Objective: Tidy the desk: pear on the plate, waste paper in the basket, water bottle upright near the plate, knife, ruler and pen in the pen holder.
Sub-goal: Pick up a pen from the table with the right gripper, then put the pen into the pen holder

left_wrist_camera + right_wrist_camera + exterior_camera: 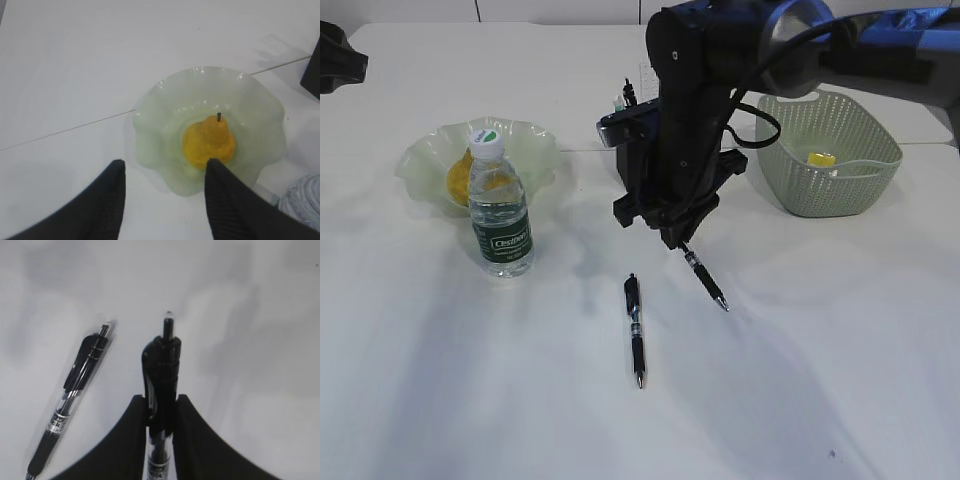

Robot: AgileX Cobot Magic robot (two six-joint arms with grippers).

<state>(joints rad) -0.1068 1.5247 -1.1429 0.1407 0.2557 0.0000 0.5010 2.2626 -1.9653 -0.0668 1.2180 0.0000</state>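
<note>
1. The right claw (160,415) is clamped on a black pen (161,370); in the outside view the pen hangs slanted below it, tip toward the desk (820,380).
2. The pen holder (628,152) sits just behind this claw, mostly hidden by the arm, so the coming move is likely up and back, with the pen's long axis brought upright.
3. A second pen (75,395) lies flat just beside the held one.
4. The left claw (165,200) is open and empty, raised off to the left of the plate (155,100) holding the pear (209,142), well away from both pens.
</note>
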